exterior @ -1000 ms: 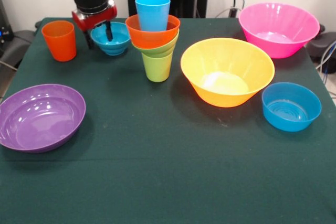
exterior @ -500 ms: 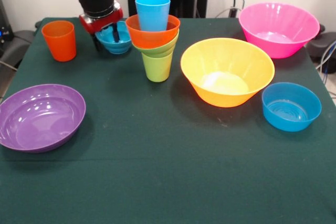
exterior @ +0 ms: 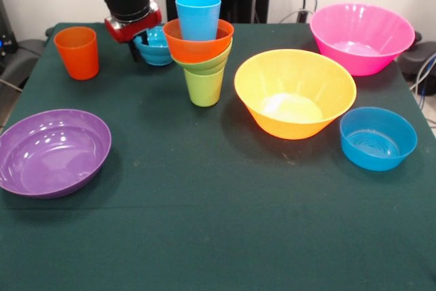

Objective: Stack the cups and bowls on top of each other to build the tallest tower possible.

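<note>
The tower stands mid-table: a lime green cup (exterior: 204, 88) as base, a small green bowl (exterior: 215, 63) on it, then an orange bowl (exterior: 194, 49), and a light blue cup (exterior: 198, 16) on top. My gripper (exterior: 142, 41) is just left of the tower, shut on the rim of a small blue bowl (exterior: 160, 52), which rests on the cloth. An orange cup (exterior: 77, 52) stands upright further left.
A purple bowl (exterior: 51, 152) lies at the near left. A yellow-orange bowl (exterior: 295, 93) sits right of the tower, a pink bowl (exterior: 362, 36) at the far right, and a medium blue bowl (exterior: 378, 138) near the right edge.
My gripper has closed on the small blue bowl's rim and moved it to the right, toward the tower. Everything else has stayed in place.
</note>
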`<state>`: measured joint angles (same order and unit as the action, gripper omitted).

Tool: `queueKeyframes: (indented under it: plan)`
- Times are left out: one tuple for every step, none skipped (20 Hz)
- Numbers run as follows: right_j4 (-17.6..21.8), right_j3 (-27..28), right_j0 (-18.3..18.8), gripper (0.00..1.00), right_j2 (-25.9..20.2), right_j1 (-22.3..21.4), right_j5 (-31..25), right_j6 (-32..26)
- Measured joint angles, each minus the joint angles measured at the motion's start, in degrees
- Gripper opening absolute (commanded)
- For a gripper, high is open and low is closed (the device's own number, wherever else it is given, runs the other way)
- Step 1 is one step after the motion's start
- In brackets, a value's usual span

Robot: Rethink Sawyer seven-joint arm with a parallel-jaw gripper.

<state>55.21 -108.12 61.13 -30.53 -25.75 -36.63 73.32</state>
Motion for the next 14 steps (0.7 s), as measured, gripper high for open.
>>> queueKeyframes:
  plan:
    - [0.0, 0.0, 0.0, 0.0, 0.0, 0.0, 0.0, 0.0]
    - [0.0, 0.0, -0.1, 0.0, 0.0, 0.0, 0.0, 0.0]
    - [0.0, 0.0, -0.2, 0.0, 0.1, -0.1, 0.0, 0.0]
    - [0.0, 0.0, -0.3, 0.0, 0.2, -0.1, 0.0, 0.0]
    - [0.0, 0.0, -0.4, 0.0, 0.2, -0.2, 0.0, 0.0]
    - [0.0, 0.0, -0.4, 0.0, 0.3, -0.2, 0.0, 0.0]
    - [-0.1, 0.0, -0.5, 0.0, 0.4, -0.3, 0.0, 0.0]
    - [-0.1, -0.1, -0.7, 0.0, 0.4, -0.5, 0.0, 0.0]
    - [-0.2, -0.1, -0.8, 0.0, 0.4, -0.7, 0.0, 0.0]
    - [-0.3, -0.2, -0.8, 0.0, 0.4, -0.9, 0.0, 0.0]
    - [-0.5, -0.4, -0.9, 0.0, 0.5, -1.3, 0.0, 0.0]
    - [-0.6, -0.6, -0.9, 0.0, 0.5, -1.7, 0.0, 0.0]
    - [-0.8, -0.7, -0.9, 0.0, 0.5, -2.1, 0.0, 0.0]
    - [-0.9, -0.8, -0.9, 0.0, 0.5, -2.3, 0.0, 0.0]
